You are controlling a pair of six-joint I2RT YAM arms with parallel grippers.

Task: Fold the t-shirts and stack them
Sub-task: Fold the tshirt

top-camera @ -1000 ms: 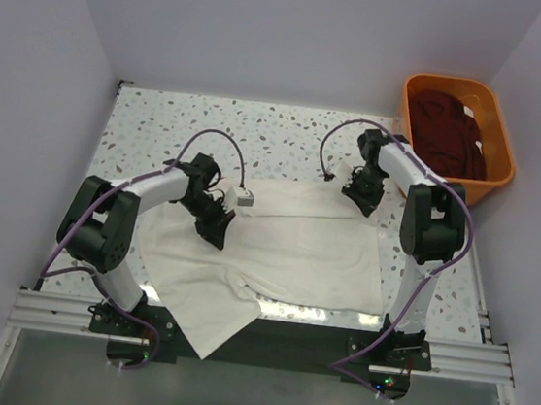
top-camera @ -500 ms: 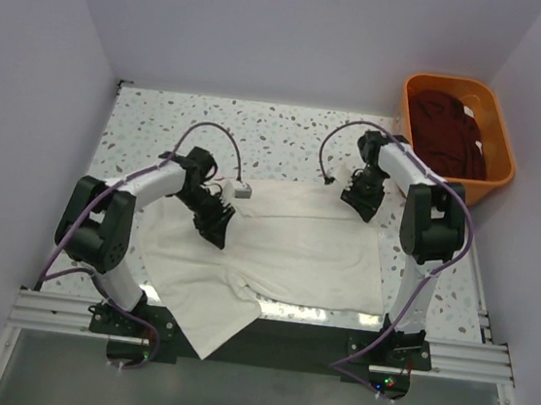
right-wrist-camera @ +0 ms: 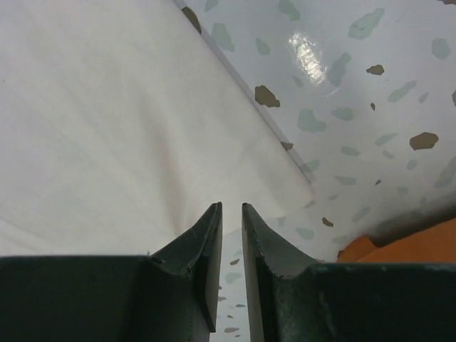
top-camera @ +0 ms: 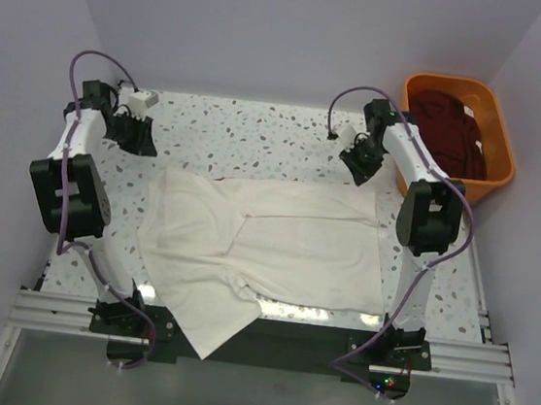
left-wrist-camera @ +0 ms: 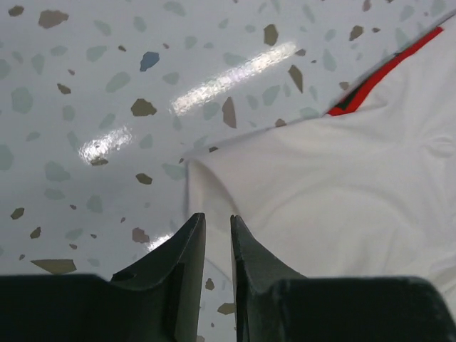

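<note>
Soft cream t-shirt (top-camera: pixel 295 244) spread on speckled table (top-camera: pixel 259 128); left gripper (left-wrist-camera: pixel 217 222) and right gripper (right-wrist-camera: pixel 231 208) slightly parted, apparently empty.

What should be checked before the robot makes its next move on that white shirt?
1. Cream-white t-shirt spread on the table: ok.
2. Shirt fully on the table: not ok, one part droops over the near edge.
3. Left jaws empty, slightly apart, near the shirt's far-left corner: ok.
4. Right jaws empty, slightly apart, near the far-right corner: ok.
5. Maroon shirt out of the way in the orange tub: ok.
6. Wrinkles under the cloth: cannot tell.
</note>
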